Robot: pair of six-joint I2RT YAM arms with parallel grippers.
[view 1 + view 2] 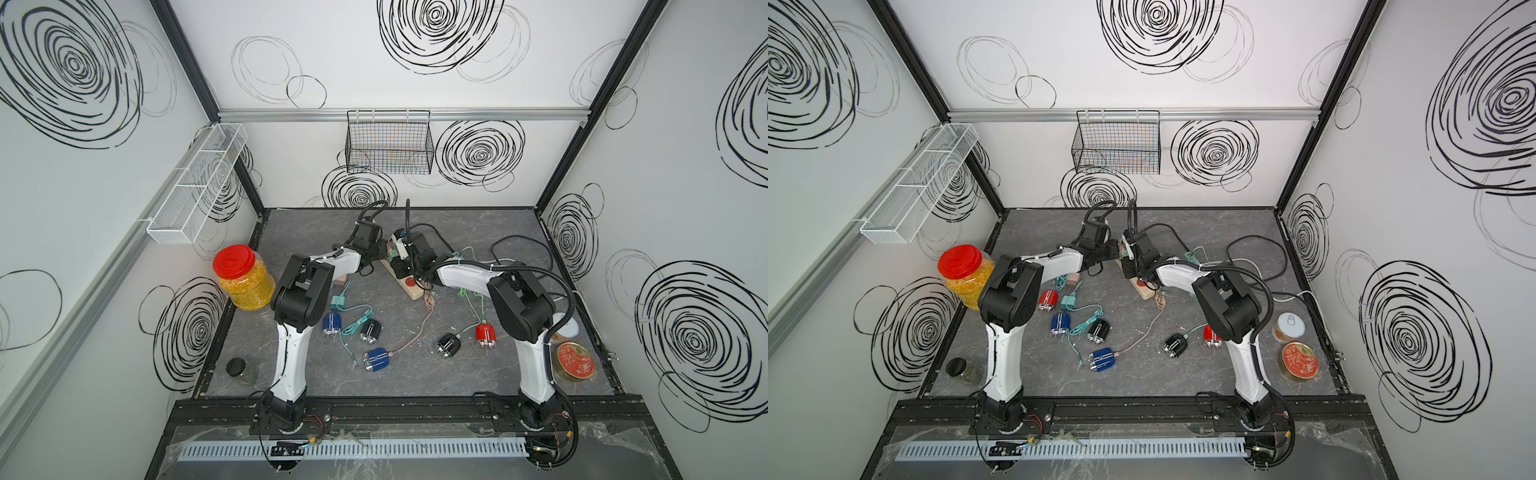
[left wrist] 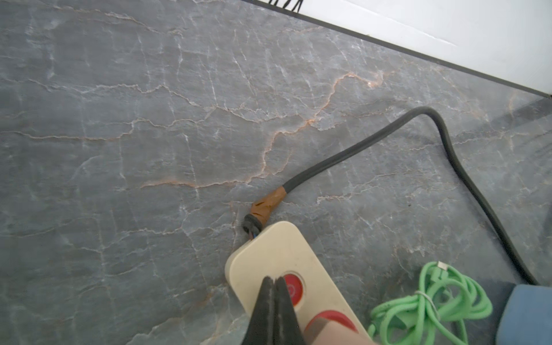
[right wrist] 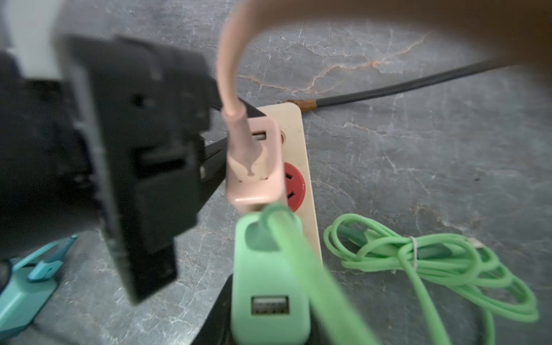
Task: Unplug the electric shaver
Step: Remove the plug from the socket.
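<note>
while right jaws grip one green charger [image 3: 268, 268], six shavers [image 1: 1102, 359] lie scattered.

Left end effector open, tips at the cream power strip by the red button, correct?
No, the left end effector is shut, tips together, at the cream power strip by the red button. The left wrist view shows it.

The power strip [image 1: 415, 293] lies toward the back of the counter [image 1: 478, 374]. Left of it stands a jar [image 1: 243, 282]; in front, shavers [image 1: 377, 359] lie scattered; right, a coiled cable [image 1: 462, 293] and, farther, a tin [image 1: 575, 360].
</note>
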